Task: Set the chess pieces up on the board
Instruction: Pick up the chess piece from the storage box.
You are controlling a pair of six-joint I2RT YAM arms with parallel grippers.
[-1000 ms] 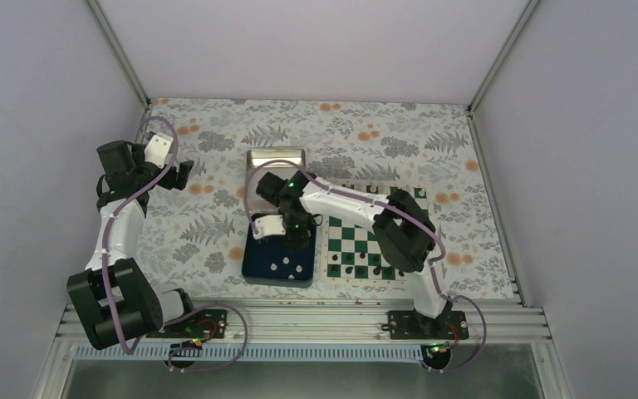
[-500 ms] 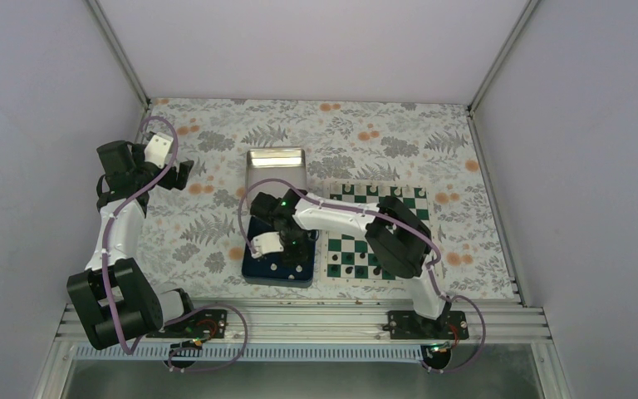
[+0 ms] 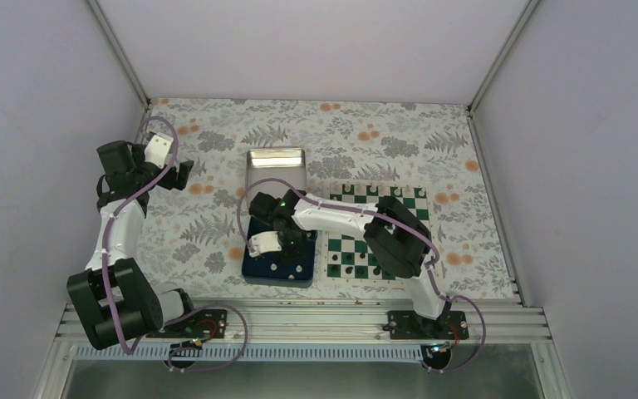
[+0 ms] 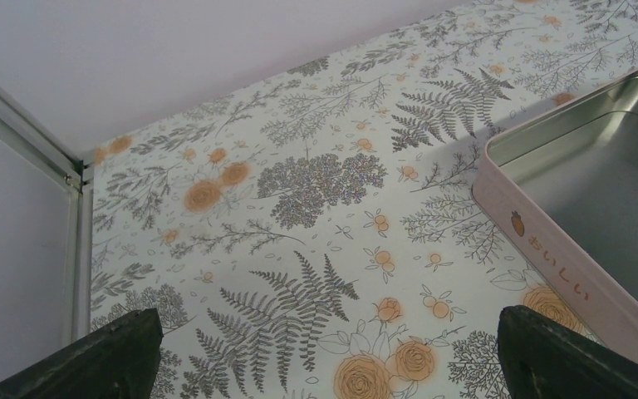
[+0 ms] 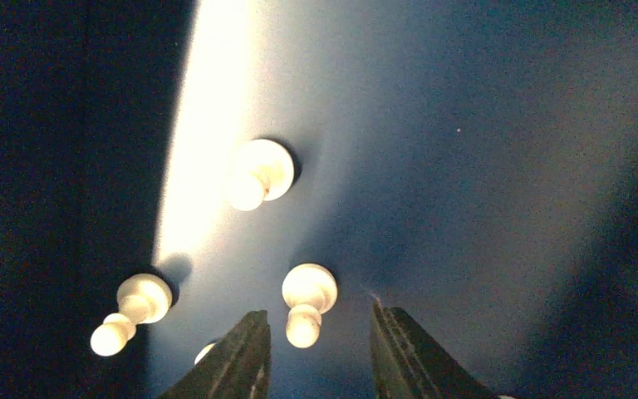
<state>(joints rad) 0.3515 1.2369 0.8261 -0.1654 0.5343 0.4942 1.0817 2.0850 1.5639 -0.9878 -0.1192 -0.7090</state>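
In the right wrist view, several white chess pieces stand on the floor of the dark blue tray (image 5: 482, 166). One white pawn (image 5: 307, 299) sits between the fingers of my right gripper (image 5: 318, 312), which are open with a gap on each side of it. Other pawns (image 5: 259, 173) (image 5: 137, 303) stand further off. From above, my right gripper (image 3: 292, 245) is low inside the blue tray (image 3: 253, 270), left of the green and white board (image 3: 357, 241). My left gripper (image 3: 184, 174) hovers open and empty at the far left.
A shiny metal tin (image 3: 276, 170) lies just beyond the blue tray, and its pink side (image 4: 548, 249) shows in the left wrist view. Small dark pieces (image 3: 353, 259) stand on the board's near rows. The right arm's elbow hangs over the board.
My right gripper came toward the near side, lower into the blue tray, and its jaws narrowed around a white pawn. The left arm stayed still.
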